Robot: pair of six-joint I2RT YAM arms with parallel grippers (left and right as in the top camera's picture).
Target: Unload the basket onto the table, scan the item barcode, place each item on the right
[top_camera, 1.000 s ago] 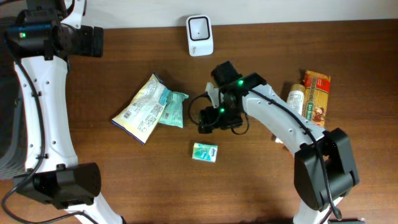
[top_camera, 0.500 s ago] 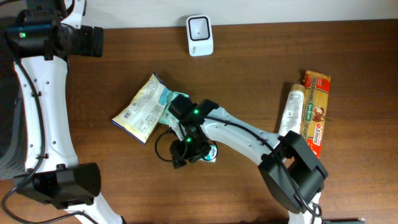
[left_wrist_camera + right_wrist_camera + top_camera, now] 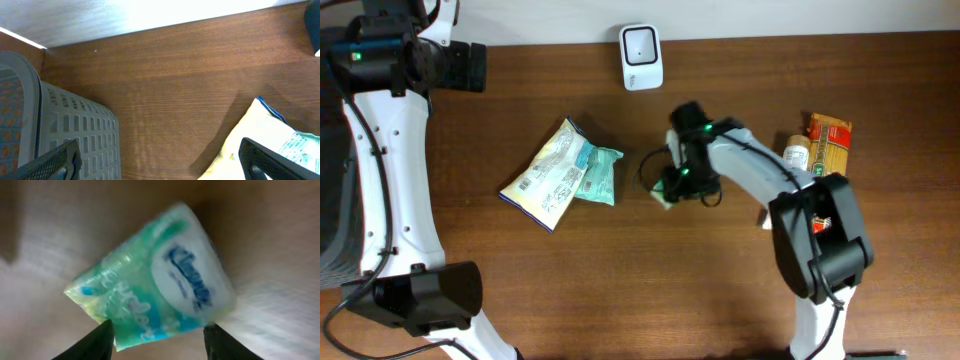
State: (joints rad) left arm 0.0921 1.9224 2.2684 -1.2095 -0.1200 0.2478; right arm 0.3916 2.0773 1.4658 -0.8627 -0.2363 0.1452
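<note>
**Kleenex pack clamped in right end effector**

The right end effector (image 3: 157, 339) is closed on a green and white tissue pack (image 3: 150, 285), one finger on each side of its lower edge. Blurred blue "Kleenex" lettering is seen on a white oval. The pack is held near the middle of the counter (image 3: 720, 290). A white scanner (image 3: 641, 57) stands at 12 o'clock. Two printed bags (image 3: 560, 172) lie at 9 o'clock and a pasta packet (image 3: 828, 160) at 3 o'clock; their print cannot be read. The left end effector (image 3: 160, 160) is spread wide beside a grey basket (image 3: 65, 135).
</note>
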